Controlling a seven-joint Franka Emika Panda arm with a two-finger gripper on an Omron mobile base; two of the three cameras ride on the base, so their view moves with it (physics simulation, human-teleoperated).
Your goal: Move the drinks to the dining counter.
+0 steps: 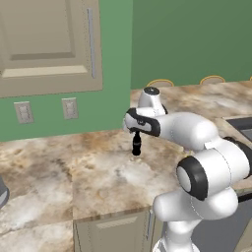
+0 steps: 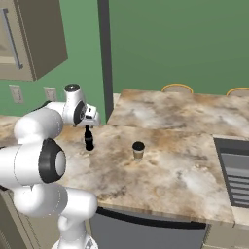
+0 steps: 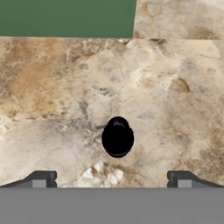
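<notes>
A black cola-style bottle (image 1: pixel 136 145) (image 2: pixel 88 139) stands upright on the marbled counter by the green wall. My gripper (image 1: pixel 136 133) (image 2: pixel 88 125) hangs straight above it, pointing down, open, with nothing between its fingers. In the hand view I look down on the bottle's cap (image 3: pixel 117 137), which sits between and just ahead of the spread fingertips (image 3: pixel 41 179). A short tan paper cup with a dark lid (image 2: pixel 138 151) stands on the same counter, to the right of the bottle. The dining counter (image 1: pixel 216 96) (image 2: pixel 189 111) runs behind, edged by round tan stool seats (image 1: pixel 160 82) (image 2: pixel 177 88).
A tan wall cabinet (image 1: pixel 49 44) hangs over the counter's left part, with outlets (image 1: pixel 23 111) below it. A dark recessed basin (image 1: pixel 241 123) (image 2: pixel 236 170) sits in the counter at the right. A grey object (image 1: pixel 2 192) shows at the left edge.
</notes>
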